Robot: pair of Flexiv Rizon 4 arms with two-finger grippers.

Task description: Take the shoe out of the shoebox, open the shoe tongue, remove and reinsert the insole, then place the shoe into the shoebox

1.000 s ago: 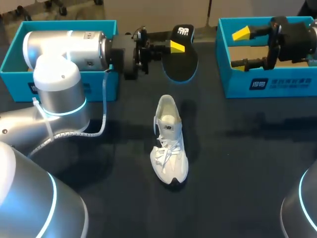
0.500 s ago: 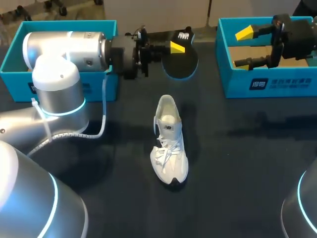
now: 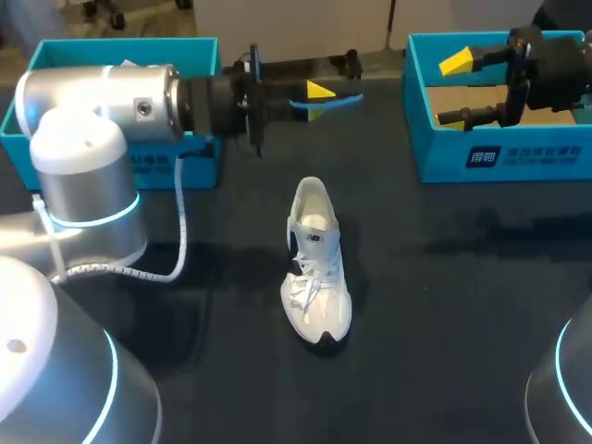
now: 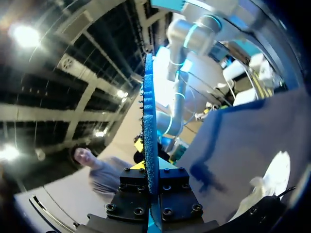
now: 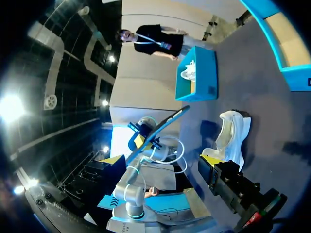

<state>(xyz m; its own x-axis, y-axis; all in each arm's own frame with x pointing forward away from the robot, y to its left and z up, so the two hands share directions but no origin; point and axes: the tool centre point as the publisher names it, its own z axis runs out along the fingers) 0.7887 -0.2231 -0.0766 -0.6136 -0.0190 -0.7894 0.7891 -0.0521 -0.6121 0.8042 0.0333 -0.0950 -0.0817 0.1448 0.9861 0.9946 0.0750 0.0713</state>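
The shoe stands upright on its sole in the middle of the dark worktop, with its toe toward the robot and its mouth open at the heel end. Beyond the heel and up in the air, the left claw is closed on one long edge of the insole. The insole is turned edge-on, so it shows as a thin blue line running out ahead of the fingers. The hold looks narrow. A soft insole could droop, twist or slip on the way down and land on the collar or the laces instead of in the mouth. Nothing steadies the shoe. The right claw hangs wide open and empty, well off to the shoe's far right over the shoebox. A push from the insole may therefore tip the shoe or skid it along.
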